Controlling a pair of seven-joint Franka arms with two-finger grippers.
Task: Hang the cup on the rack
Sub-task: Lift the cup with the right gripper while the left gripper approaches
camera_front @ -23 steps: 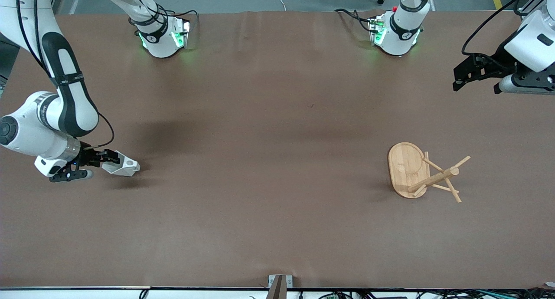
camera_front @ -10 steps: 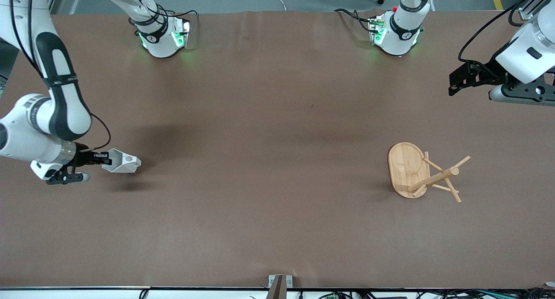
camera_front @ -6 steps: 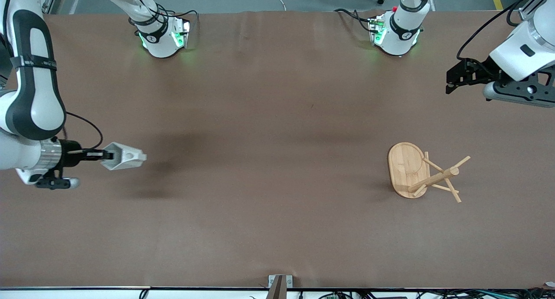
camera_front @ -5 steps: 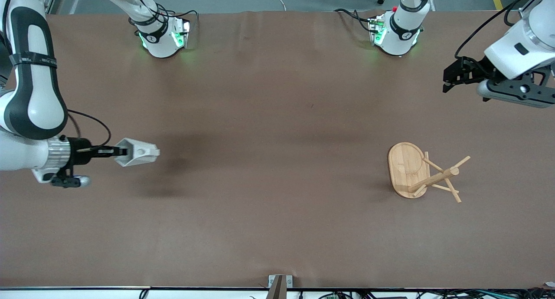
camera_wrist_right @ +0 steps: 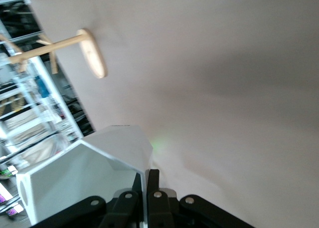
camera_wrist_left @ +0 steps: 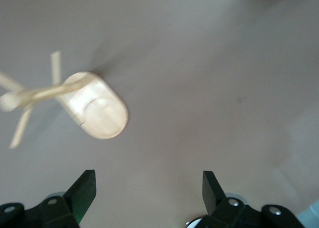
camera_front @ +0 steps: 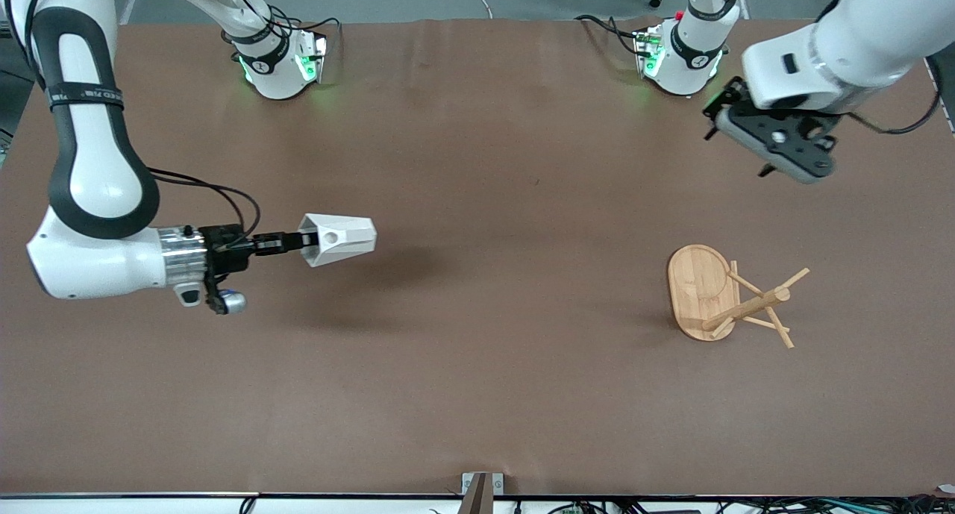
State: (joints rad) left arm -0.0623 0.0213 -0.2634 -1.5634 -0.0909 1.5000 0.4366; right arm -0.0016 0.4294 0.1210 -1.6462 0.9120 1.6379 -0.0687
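The white faceted cup (camera_front: 339, 238) hangs on its side in the air over the table, toward the right arm's end, its handle hole facing up. My right gripper (camera_front: 297, 241) is shut on the cup's rim; the right wrist view shows the fingers pinching the cup's wall (camera_wrist_right: 89, 175). The bamboo rack (camera_front: 727, 298) stands toward the left arm's end and also shows in the left wrist view (camera_wrist_left: 94, 106) and the right wrist view (camera_wrist_right: 89, 53). My left gripper (camera_wrist_left: 148, 188) is open and empty, high over the table between its base and the rack.
The two arm bases (camera_front: 280, 63) (camera_front: 683, 59) stand along the table's edge farthest from the front camera. A small metal bracket (camera_front: 481, 488) sits at the edge nearest the front camera. The brown tabletop (camera_front: 507, 223) lies between cup and rack.
My right gripper has lifted the cup off the table and carried it toward the middle. My left arm has swung in from the table's end to over the table near its base.
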